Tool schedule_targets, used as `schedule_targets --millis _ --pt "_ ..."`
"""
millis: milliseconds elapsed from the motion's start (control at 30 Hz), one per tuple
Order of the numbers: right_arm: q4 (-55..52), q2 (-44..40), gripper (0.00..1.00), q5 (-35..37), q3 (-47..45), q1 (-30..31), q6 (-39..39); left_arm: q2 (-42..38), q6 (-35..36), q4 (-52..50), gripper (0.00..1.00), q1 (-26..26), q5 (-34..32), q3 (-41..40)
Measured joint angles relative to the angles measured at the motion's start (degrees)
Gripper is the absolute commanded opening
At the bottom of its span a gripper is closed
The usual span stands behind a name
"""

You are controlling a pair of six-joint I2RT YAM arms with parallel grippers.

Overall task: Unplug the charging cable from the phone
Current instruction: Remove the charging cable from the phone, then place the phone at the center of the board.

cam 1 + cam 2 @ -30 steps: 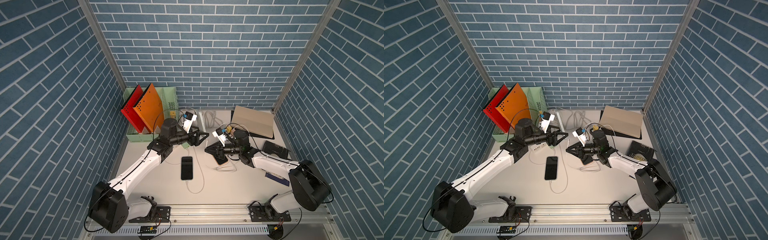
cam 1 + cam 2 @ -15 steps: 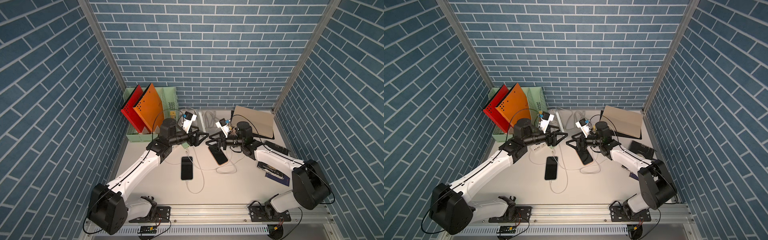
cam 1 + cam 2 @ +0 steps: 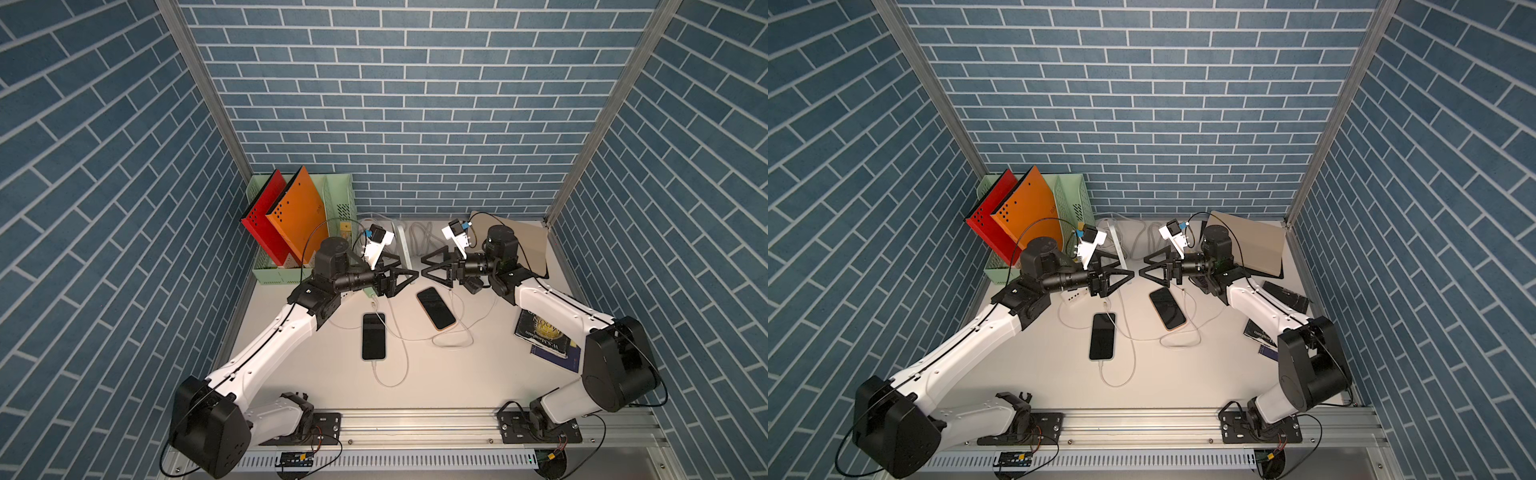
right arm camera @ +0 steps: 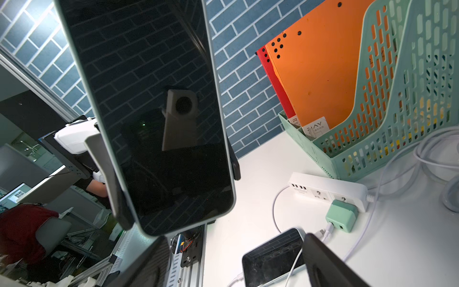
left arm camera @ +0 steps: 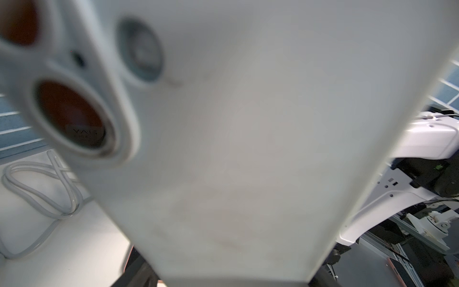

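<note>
Since a second ago the right gripper (image 3: 423, 267) has risen higher above the table (image 3: 478, 386) and let go. The orange-cased phone (image 3: 436, 308) it partly hid then now lies flat and free, well below the claw. Left arm unchanged.

Both top views: right claw spread wide, holding nothing. Its tips nearly meet those of the left gripper (image 3: 409, 270) in mid-air. The left claw's grip cannot be read from above. A black phone (image 3: 374, 336) lies flat nearer the front edge, with the charging cable (image 3: 373, 363) plugged into its near end and looping over the table. Whether a lead sits in the orange-cased phone: cannot tell.

Left wrist view: filled by the pale back of a third phone, the held phone (image 5: 236, 149), very close and blurred, lenses at one corner. The right arm (image 5: 434, 141) shows past its edge.

Right wrist view: held phone upright and tilted, dark screen to the camera. It is clamped at its side edges between the left claw's grey fingers (image 4: 109, 179). On the table behind it are the black phone with the cable by it and a green charger (image 4: 341, 218) in a white power strip (image 4: 327, 188). A green file rack (image 4: 409, 111) stands beyond.
</note>
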Motion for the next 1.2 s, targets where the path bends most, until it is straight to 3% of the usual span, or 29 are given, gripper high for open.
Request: schedule_targets --millis 433,1200 --pt "10.1 2.2 1.00 -6.0 5.0 1.5 9.8 -0.4 1.2 -1.5 0.00 0.0 3.2 0.0" --pt "11.0 6.6 0.97 -6.7 10.5 6.3 11.0 -0.1 1.5 -1.6 0.00 0.0 4.2 -0.1"
